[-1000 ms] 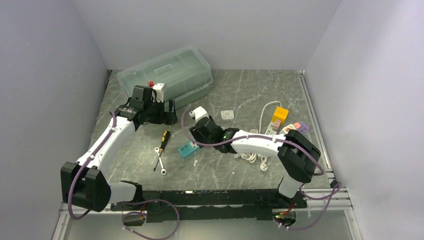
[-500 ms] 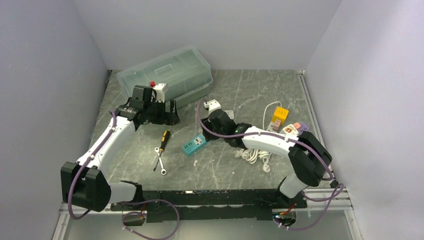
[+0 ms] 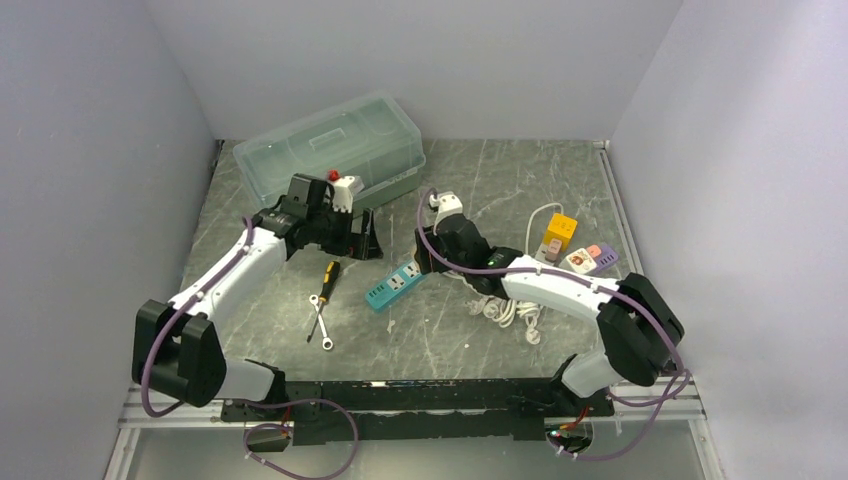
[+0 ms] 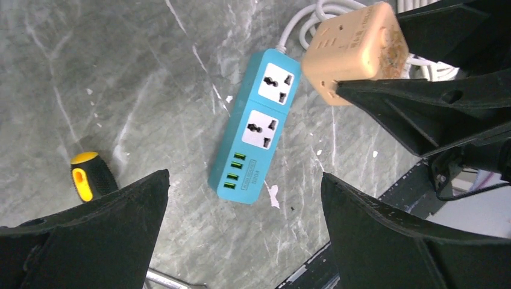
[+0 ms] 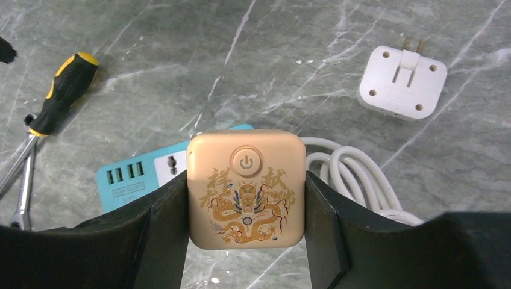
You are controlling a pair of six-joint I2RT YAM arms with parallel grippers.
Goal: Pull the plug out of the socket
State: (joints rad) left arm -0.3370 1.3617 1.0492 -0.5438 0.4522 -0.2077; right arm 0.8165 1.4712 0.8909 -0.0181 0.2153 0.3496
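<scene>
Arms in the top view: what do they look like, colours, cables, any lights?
The left arm and right arm have white link shells, black joint housings and a purple cable looped along each. A green light glows on the right arm. Fingers are matte black wedges.

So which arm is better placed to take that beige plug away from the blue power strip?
Right: the right gripper is shut on the beige plug over the power strip; the left gripper hangs open, empty.
</scene>
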